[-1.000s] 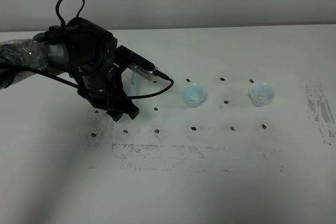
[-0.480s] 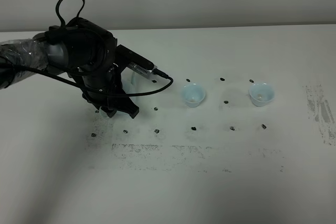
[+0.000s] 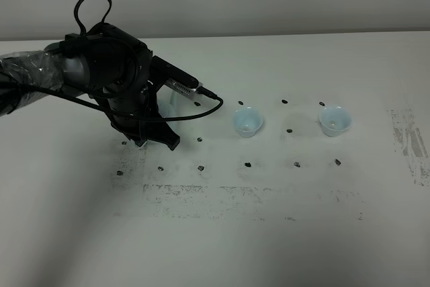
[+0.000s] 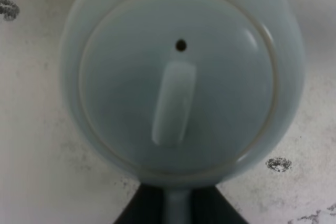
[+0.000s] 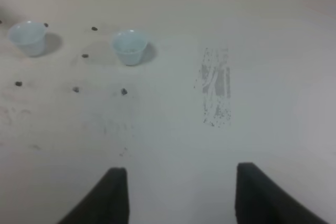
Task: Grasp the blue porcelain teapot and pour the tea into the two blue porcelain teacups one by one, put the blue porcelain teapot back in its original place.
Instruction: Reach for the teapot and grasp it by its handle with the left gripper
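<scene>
The left gripper (image 4: 177,212) has stayed in place, jaws clamped on the teapot (image 4: 178,77) handle; lifting probably begins. Meanwhile the right gripper (image 5: 178,195) keeps jaws apart.

Teapot (image 4: 178,77) on table (image 3: 269,247), teacup (image 3: 247,121) to its right, 2nd teacup (image 3: 334,120) farther right.

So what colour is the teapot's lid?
The lid is plain pale sky-blue, matching the teapot body; left wrist view shows it best.

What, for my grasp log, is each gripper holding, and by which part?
Left gripper: the blue porcelain teapot, apparently pinched by its handle. Right gripper: open, holding nothing.
</scene>
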You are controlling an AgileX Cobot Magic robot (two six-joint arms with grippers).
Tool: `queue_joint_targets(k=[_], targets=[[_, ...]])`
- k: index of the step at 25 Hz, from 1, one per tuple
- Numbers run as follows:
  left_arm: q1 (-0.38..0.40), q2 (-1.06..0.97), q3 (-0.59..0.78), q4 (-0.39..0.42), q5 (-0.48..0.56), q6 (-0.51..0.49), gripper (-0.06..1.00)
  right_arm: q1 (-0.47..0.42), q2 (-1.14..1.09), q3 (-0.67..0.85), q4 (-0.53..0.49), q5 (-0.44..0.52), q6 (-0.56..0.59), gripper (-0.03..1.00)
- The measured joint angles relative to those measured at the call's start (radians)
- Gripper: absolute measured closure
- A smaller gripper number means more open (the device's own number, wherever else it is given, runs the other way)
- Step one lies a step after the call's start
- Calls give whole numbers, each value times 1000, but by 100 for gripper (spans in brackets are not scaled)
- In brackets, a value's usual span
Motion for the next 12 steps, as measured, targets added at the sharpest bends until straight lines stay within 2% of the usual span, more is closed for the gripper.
queue_joint_targets(k=[12], targets=[[0, 0, 0, -1, -17, -1, 88, 0, 0, 0, 0, 0, 0, 49]])
